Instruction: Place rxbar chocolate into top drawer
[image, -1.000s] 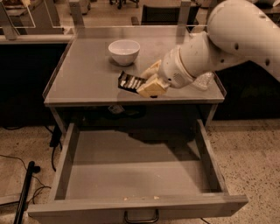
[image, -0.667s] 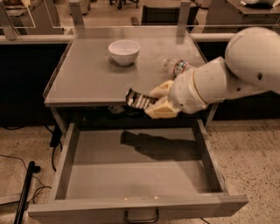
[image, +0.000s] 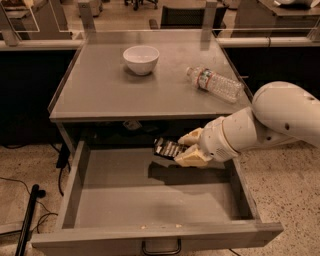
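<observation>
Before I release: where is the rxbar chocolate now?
Held in the gripper, the rxbar chocolate hangs over the back middle of the open top drawer.

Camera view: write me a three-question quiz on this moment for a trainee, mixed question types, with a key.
1. True or false: the bar lies on the floor of the open drawer.
2. What lies on its side on the table? A) can B) bottle C) mug
3. Fill in: the gripper, over the back part of the drawer, is shut on the ____.
Key: 1 false, the gripper holds it above the floor; 2 B; 3 bar.
</observation>
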